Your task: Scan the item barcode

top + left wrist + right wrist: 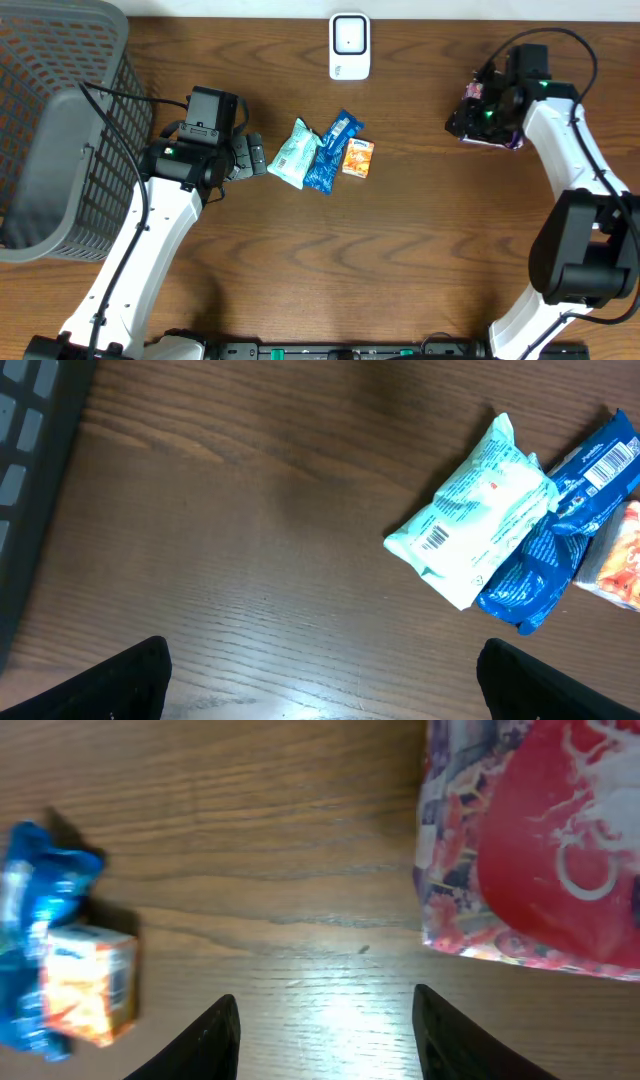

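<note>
Watching for trouble at the middle of the table (420,260): the pale green packet (470,525) lies over the blue packet (545,565), which touches the orange box (358,158). A grab at one would likely drag its neighbours. Crinkly film could also slip from a pinch.

The left gripper (320,655) hangs with fingers spread wide and nothing between them, the heap at its 2 o'clock. The green packet's barcode (436,538) faces up, so a careless turn could hide it from the scanner (349,45) at 12 o'clock.

Over at 2 o'clock the right gripper (325,1005) has its fingers apart over bare wood. The red packet (560,850) sits just beside them, so closing there would pinch air.

The tabletop is dark, glossy wood grain, and glare may confuse a read. A grey basket (60,130) fills 9 o'clock. Only a pale strip shows beyond the table.
</note>
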Tool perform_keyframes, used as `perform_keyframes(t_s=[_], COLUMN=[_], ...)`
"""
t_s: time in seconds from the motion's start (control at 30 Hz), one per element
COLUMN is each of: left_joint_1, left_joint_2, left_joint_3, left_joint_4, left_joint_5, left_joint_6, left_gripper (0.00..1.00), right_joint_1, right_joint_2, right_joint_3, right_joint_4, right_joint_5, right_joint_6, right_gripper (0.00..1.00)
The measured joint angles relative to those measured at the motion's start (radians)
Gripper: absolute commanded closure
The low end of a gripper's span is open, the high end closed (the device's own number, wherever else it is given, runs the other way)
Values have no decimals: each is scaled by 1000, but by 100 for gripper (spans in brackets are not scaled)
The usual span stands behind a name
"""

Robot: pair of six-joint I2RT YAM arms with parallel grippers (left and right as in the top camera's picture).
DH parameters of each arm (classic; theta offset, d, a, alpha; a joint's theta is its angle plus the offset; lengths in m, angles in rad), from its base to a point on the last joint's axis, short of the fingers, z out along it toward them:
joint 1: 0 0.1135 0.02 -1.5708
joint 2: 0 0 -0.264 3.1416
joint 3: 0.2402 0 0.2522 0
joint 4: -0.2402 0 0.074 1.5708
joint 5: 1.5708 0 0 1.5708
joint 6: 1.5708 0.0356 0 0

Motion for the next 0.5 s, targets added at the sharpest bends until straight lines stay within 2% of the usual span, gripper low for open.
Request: perform_keyframes(t_s=[0.3,0.5], left_joint_1=[0,0], left_joint_2=[0,0], left_joint_3=[0,0], left_joint_4=[0,0], left_joint_5=[0,0], left_joint_6=[0,0], left_gripper=[2,2], right_joint_1=[144,257], right_joint_2=[0,0], right_joint_3=[0,-3], right_joint_4=[10,11], right_joint_5=[117,101], right_joint_6=[4,66], right_gripper=[49,41])
